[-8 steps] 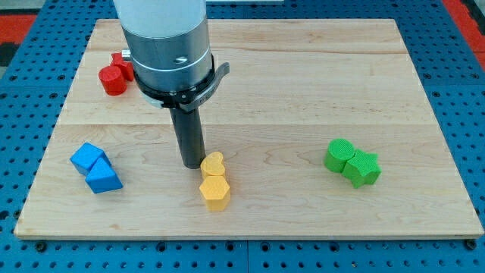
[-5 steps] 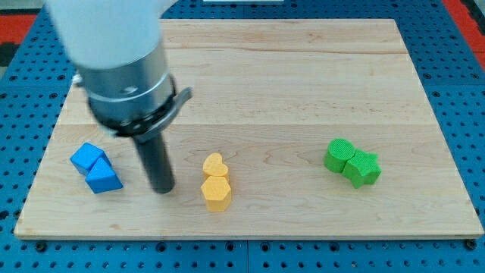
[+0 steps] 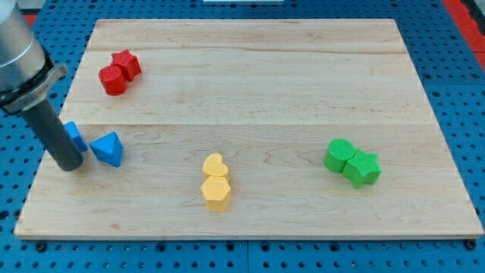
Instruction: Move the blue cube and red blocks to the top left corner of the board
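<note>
I have my tip [image 3: 70, 167] down on the board [image 3: 303, 83] near the view's left edge, planted right against the blue cube [image 3: 74, 136], which the rod partly covers; I think they are touching, though the rod hides the contact. The rod has nothing to open or close and holds nothing, it only presses. Just to the view's right of the cube sits the blue pyramid-like block [image 3: 107, 149], with a thin gap between the two. The red blocks, a red cylinder [image 3: 113, 80] and a red star-shaped block [image 3: 126, 64] touching each other, already lie close to the top left corner. So the step in hand, as I judge it, is the blue cube: it lies below the reds and needs to travel toward the view's top. My tip sits at the cube's lower left, so the next push should run upward and slightly right, keeping the cube on the board and clear of the pyramid. The yellow pair [image 3: 215, 183] and green pair [image 3: 352, 164] sit well apart and need no attention.
</note>
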